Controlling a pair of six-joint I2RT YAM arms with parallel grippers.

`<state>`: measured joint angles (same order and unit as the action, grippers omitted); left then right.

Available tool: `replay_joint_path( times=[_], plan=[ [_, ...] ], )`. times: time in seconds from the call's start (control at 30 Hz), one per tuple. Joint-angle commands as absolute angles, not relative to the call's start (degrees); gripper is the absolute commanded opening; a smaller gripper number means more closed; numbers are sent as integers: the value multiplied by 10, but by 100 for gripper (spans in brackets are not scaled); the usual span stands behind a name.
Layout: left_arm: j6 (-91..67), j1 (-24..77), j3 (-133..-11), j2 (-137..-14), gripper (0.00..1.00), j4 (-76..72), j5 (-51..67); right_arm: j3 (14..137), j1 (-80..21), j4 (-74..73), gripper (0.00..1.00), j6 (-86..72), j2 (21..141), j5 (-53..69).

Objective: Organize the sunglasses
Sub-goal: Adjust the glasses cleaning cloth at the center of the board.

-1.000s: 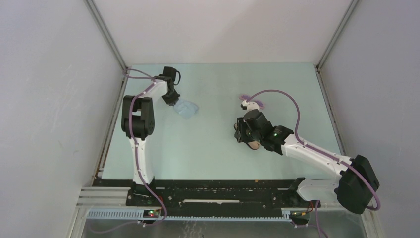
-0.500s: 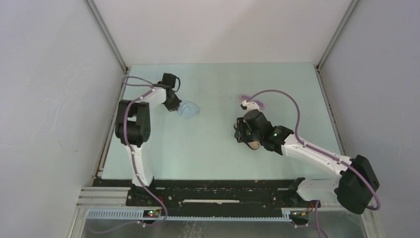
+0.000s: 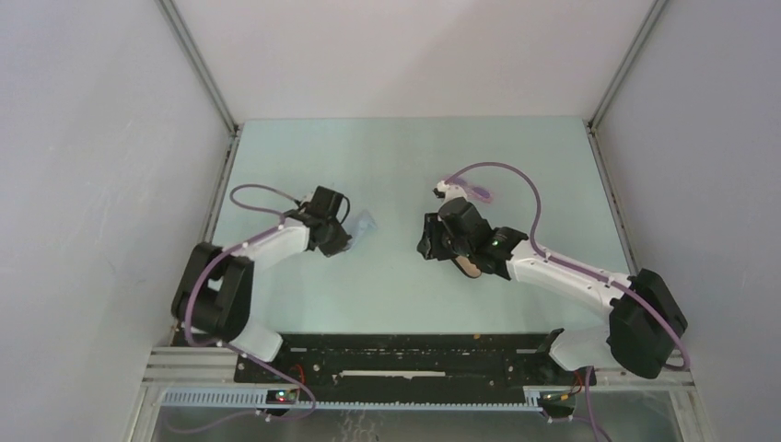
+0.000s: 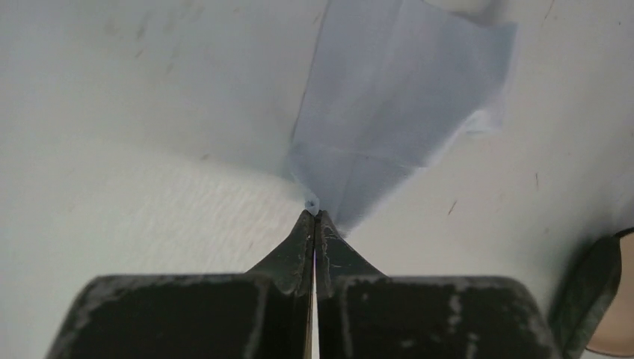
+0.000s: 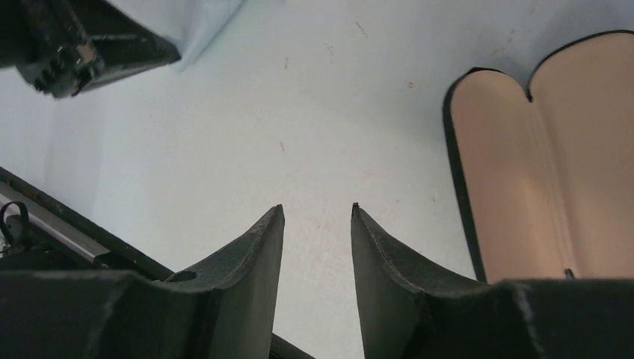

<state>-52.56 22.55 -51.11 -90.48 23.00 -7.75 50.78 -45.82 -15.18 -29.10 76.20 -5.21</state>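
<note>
The sunglasses [image 3: 480,193] are a small pink-purple pair lying on the table just behind my right wrist. The black case lies open under my right arm, its tan lining showing in the top view [image 3: 470,268] and in the right wrist view [image 5: 553,164]. My right gripper [image 5: 318,209] is open and empty, well above bare table left of the case; it also shows in the top view [image 3: 426,246]. My left gripper [image 4: 314,212] is shut on a corner of the light blue cloth [image 4: 396,97], which trails from the gripper [image 3: 349,232] over the table, fairly flat, left of the case.
The enclosure's white walls ring the pale green table [image 3: 387,157]. A black rail [image 3: 405,343] runs along the near edge. The case's edge [image 4: 598,299] shows at the lower right of the left wrist view. My left gripper [image 5: 82,37] appears at the top left of the right wrist view.
My left arm has swung from the far left corner toward the middle and nearer, carrying the cloth with it. My right arm has shifted a little to the left.
</note>
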Motion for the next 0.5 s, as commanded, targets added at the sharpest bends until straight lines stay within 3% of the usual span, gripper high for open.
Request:
replay_joint_path(
  times=[0.0, 0.2, 0.47],
  plan=[
    [-554, 222, -459, -788, 0, 234, -66, 529, -473, -122, 47, -310, 779, -42],
    [-554, 250, -481, -738, 0, 257, -59, 529, -475, -123, 47, -321, 781, -40],
    [-467, 315, -653, -839, 0, 301, -52, 492, -455, -153, 47, -332, 696, -85]
  ],
)
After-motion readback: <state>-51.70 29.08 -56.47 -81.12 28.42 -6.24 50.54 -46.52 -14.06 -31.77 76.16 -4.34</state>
